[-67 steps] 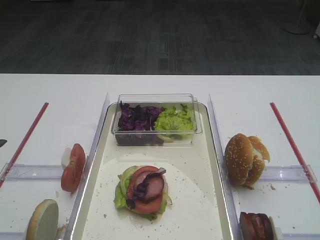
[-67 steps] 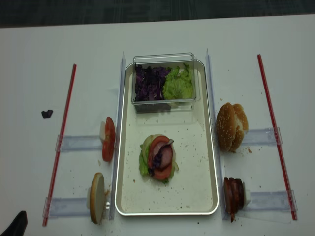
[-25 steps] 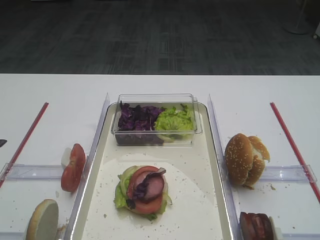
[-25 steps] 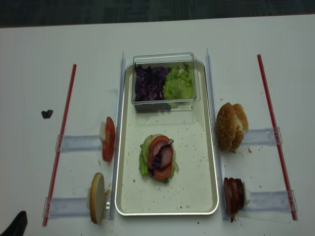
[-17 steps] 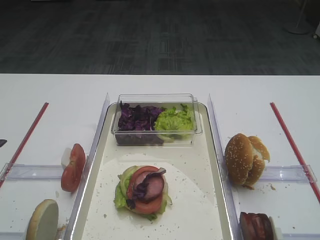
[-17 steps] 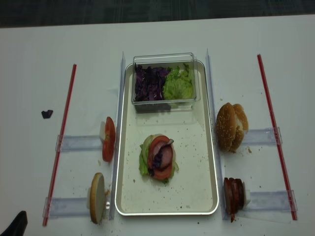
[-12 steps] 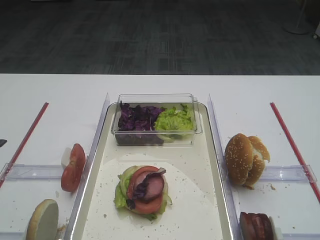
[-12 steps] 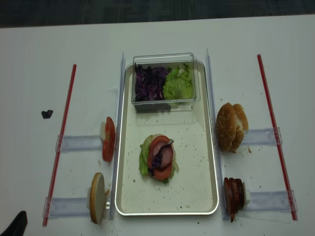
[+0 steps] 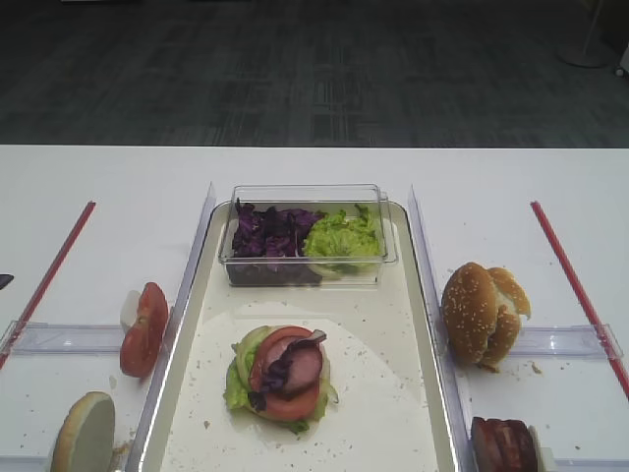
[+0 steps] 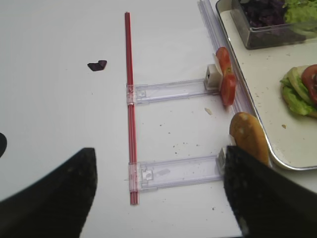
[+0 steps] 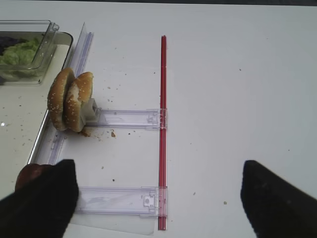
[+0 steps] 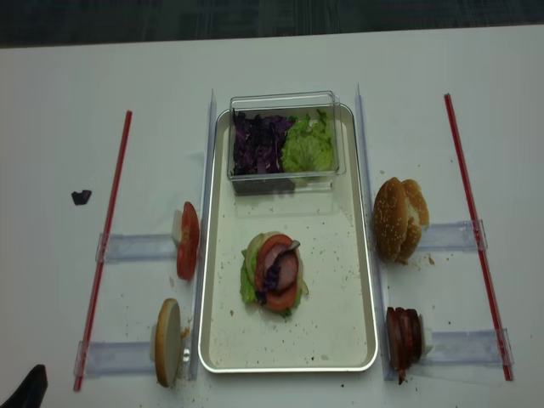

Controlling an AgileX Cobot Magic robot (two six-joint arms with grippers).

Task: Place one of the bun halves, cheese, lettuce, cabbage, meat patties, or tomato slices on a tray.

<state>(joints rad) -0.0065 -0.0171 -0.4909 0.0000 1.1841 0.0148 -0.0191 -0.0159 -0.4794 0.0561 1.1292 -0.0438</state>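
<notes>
Both grippers hang nearest, left gripper part open and right gripper spread wide, holding nothing. One bun half stands left of the tray, three patties right. Mid-tray sits one stack: lettuce, tomato, patty, cabbage strip. Farther, two tomato slices left, two bun halves right. One clear box holds cabbage and lettuce. One cabbage scrap lies far left.

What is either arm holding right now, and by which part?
Nothing. The left gripper and right gripper both hover with jaws apart above bare table.
</notes>
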